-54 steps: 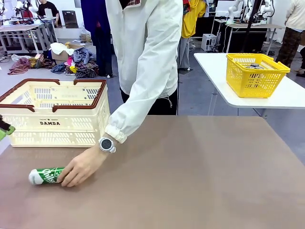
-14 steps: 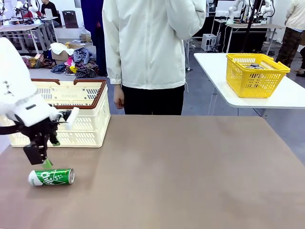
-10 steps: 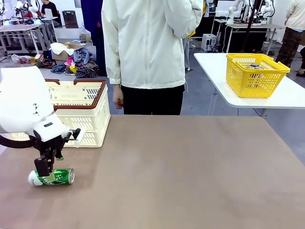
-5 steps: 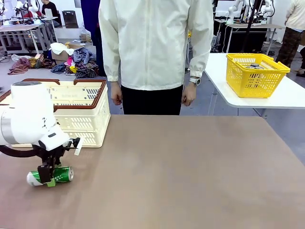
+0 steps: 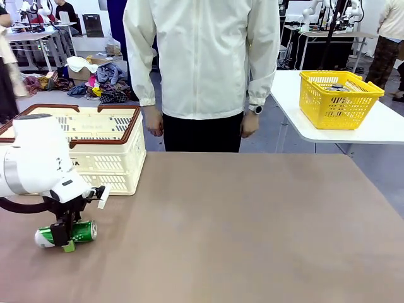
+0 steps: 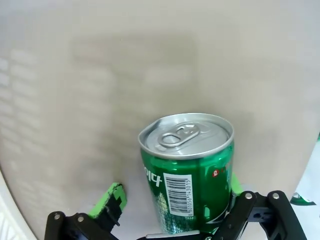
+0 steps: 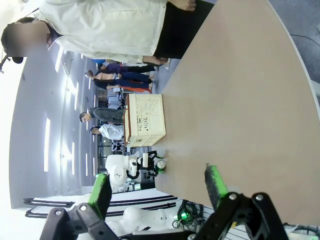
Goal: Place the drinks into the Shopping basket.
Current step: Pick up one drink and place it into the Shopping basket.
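Progress: 1 green can (image 5: pixel 84 231) lies on its side on the table (image 5: pixel 252 221), lower left of the front frame, near the Shopping basket (image 5: pixel 113 164), not yet lifted. Grasp, lift and drop are left. Basket contents: cannot tell from this angle.

The left gripper (image 5: pixel 63 240) straddles the can. The left wrist view adds detail: jaws spread, 1 pad (image 6: pixel 111 199) apart from the can, the other just beside it.

Right gripper (image 7: pixel 159 186): spread, holding nothing.
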Robot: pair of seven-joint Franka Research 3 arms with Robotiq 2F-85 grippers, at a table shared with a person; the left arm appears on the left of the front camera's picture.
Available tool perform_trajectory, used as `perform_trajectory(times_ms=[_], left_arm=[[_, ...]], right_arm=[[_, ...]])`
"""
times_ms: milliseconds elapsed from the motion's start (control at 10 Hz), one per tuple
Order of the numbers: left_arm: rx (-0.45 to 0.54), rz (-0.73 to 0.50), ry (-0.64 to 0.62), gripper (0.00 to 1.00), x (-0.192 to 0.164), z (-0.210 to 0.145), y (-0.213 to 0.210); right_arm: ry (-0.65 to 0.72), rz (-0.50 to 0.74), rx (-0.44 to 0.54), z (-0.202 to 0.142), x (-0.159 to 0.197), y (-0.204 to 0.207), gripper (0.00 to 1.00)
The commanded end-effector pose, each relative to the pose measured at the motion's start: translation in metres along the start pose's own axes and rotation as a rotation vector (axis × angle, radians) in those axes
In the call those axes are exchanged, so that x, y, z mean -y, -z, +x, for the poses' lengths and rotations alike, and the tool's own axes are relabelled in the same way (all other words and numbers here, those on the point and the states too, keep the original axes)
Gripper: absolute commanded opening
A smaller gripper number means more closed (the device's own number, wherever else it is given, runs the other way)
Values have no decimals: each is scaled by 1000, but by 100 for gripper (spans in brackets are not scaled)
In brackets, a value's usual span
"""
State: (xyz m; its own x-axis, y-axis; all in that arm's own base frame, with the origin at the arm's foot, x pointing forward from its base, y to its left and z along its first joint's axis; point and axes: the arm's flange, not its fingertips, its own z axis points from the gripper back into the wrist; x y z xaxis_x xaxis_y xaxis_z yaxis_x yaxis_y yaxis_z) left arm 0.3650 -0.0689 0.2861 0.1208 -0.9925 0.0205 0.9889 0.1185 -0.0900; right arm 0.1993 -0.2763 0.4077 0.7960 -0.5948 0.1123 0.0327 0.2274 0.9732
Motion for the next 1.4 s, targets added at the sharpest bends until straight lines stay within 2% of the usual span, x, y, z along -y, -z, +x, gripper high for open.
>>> perform_trajectory(times_ms=[0, 200, 500, 700, 1000, 1100, 1300], left_arm=[[20, -18, 34, 0, 71, -27, 29], [13, -12, 44, 0, 73, -26, 28], [54, -16, 61, 0, 81, -26, 14], [99, 37, 57, 0, 92, -36, -32], [131, 49, 107, 0, 126, -58, -144], [139, 77, 84, 0, 136, -64, -181], [189, 160, 58, 0, 137, -68, -213]], right_arm=[[-17, -1, -10, -1, -2, -4, 100], [-17, -1, -10, -1, -2, -4, 100], [-17, -1, -10, -1, -2, -4, 100], [-17, -1, -10, -1, -2, -4, 100], [-17, -1, -10, -1, -2, -4, 100], [-17, -1, -10, -1, -2, -4, 100], [-17, -1, -10, -1, -2, -4, 100]])
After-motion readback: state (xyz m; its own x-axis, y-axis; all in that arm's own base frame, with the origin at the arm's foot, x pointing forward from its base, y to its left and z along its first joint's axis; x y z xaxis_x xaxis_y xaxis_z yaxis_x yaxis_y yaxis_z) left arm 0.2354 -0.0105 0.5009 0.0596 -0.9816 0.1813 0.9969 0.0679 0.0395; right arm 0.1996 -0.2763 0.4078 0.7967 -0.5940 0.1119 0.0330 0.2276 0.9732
